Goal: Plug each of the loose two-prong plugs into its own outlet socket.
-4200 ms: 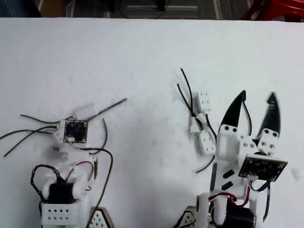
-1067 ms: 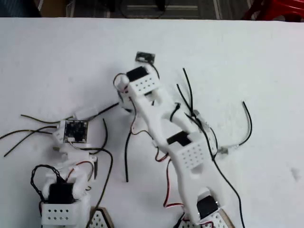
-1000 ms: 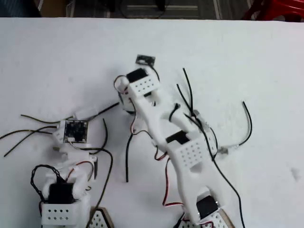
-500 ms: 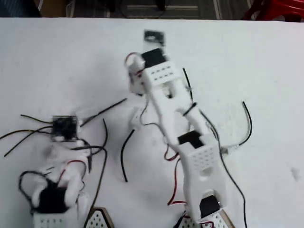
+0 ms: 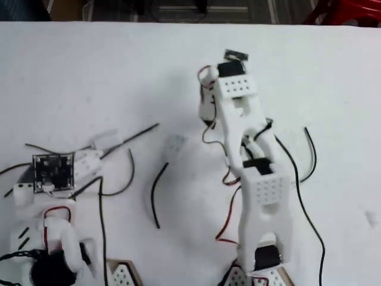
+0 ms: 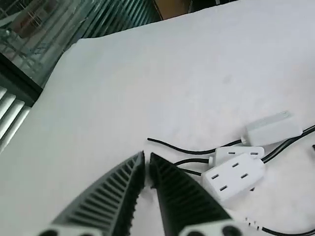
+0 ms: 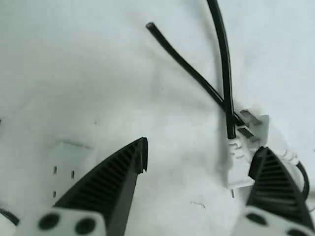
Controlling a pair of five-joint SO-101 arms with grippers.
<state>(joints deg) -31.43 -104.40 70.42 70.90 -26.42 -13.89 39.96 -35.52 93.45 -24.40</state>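
In the left wrist view my left gripper is shut on nothing, low over the table. Just beyond it lie a white outlet socket, a small white plug and a white block, all on black cords. My right gripper hangs open above a white two-prong plug whose black cords cross. A pale outlet block lies beside one finger. In the high view the right arm stretches toward the far middle. A loose outlet socket with a black cord lies mid-table.
The left arm's wrist camera board sits at the near left over a tangle of black cords. Another loose cord curls to the right of the right arm. The table's far edge runs along the back.
The right arm reached over to the middle left, then swung back toward the far right, leaving an outlet socket and cord lying mid-table. The left arm shifted left and nearer.
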